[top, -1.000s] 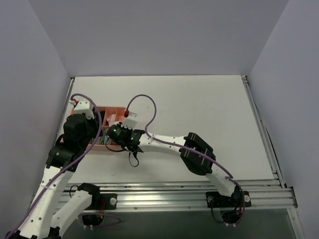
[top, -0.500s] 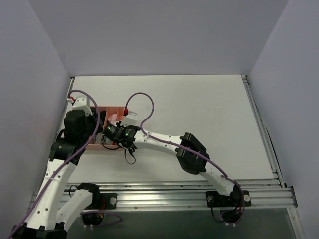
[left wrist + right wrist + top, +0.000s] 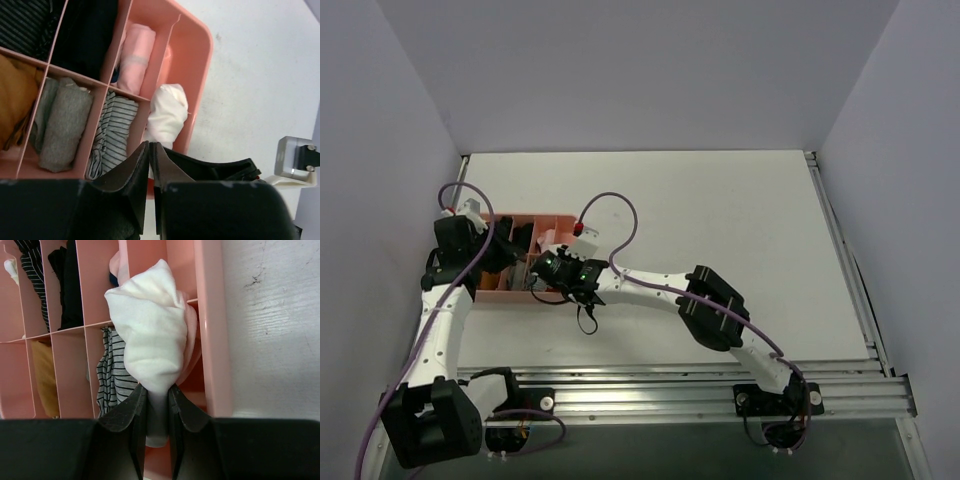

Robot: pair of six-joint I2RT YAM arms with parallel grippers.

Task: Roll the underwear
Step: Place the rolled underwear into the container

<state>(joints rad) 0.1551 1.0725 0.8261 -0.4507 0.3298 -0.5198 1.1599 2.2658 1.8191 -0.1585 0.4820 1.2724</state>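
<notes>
The underwear point(image 3: 150, 335) is a white rolled bundle with a pale pink edge. My right gripper point(image 3: 156, 392) is shut on its lower end and holds it over the end compartment of the pink divided tray point(image 3: 210, 340). In the left wrist view the underwear point(image 3: 167, 112) stands in that compartment by the tray's outer wall point(image 3: 205, 55). My left gripper point(image 3: 149, 145) is shut with nothing between its fingers, just short of the bundle. From above, the left gripper point(image 3: 492, 255) is at the tray's left end and the right gripper point(image 3: 546, 268) at its near right side.
The tray's other compartments hold rolled garments: grey point(image 3: 62, 125), striped point(image 3: 112, 130), pink point(image 3: 135, 57), black point(image 3: 85, 35) and mustard point(image 3: 15, 100). The tray point(image 3: 555, 216) sits at the table's left side by the wall. White tabletop point(image 3: 720, 220) stretches to the right.
The left arm has come lower and turned, and its jaws have closed. The right gripper keeps its hold on the underwear at the tray.
</notes>
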